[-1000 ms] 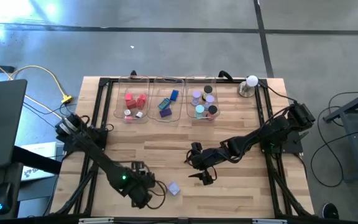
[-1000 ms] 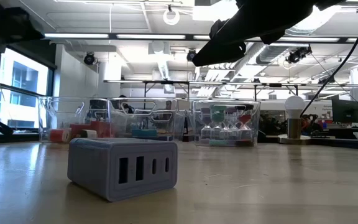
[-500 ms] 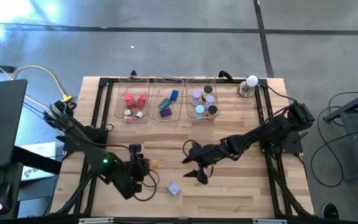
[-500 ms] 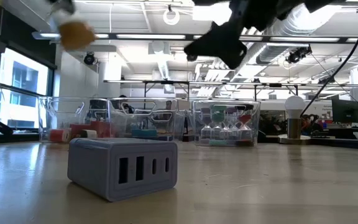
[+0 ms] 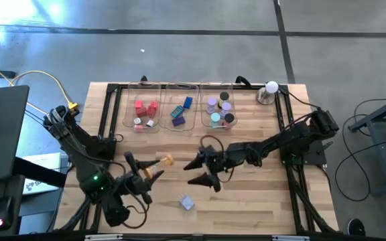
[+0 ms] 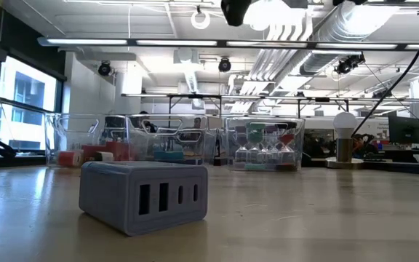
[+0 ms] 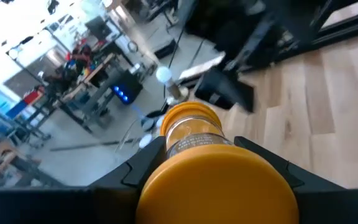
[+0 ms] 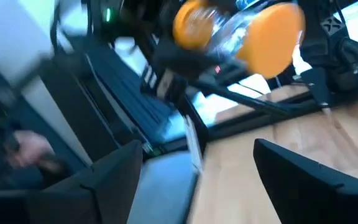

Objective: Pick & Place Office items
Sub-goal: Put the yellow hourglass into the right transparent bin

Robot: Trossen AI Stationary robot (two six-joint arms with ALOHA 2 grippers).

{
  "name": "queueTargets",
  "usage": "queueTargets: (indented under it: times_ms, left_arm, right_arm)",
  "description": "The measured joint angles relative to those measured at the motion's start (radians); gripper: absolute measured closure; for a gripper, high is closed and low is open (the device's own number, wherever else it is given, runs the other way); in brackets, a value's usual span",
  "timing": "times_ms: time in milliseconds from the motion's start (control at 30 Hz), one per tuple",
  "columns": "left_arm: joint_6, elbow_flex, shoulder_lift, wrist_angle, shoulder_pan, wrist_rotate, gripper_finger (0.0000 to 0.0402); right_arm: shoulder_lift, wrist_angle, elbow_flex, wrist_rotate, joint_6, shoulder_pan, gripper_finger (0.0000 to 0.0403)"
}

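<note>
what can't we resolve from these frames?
- Tray contents: high view too small to tell shapes; low view sees them only through clear walls.
- Orange-capped sand timer in the left gripper: label blurred in the left wrist view; right wrist view smeared.
- Right gripper: cut off by the top edge in the low view.
- Grey block: a speck in the high view; far side hidden in the low view.

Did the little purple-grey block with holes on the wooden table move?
No. The small purple-grey block lies in the same spot near the wooden table's front edge, nearest the middle one of the three clear plastic trays.
</note>
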Motion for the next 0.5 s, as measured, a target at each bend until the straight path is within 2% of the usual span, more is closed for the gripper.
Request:
queueTargets:
  times_ms: [67, 233, 367, 500]
  left_arm:
    - [0.084, 0.000, 0.000, 0.073, -0.005, -0.003, 0.0235]
    - [0.348, 0.000, 0.000, 0.294, 0.000, 0.079, 0.0235]
    - [0.494, 0.000, 0.000, 0.408, 0.020, 0.122, 0.0235]
    - [0.543, 0.000, 0.000, 0.447, 0.053, 0.152, 0.0235]
  right_arm:
    - [0.000, 0.034, 0.000, 0.000, 0.097, -0.020, 0.0106]
    - [0.000, 0.043, 0.000, -0.017, 0.270, -0.064, 0.0106]
    - [0.000, 0.053, 0.000, -0.044, 0.294, -0.079, 0.0106]
    - [0.000, 0.092, 0.000, -0.050, 0.292, -0.079, 0.0106]
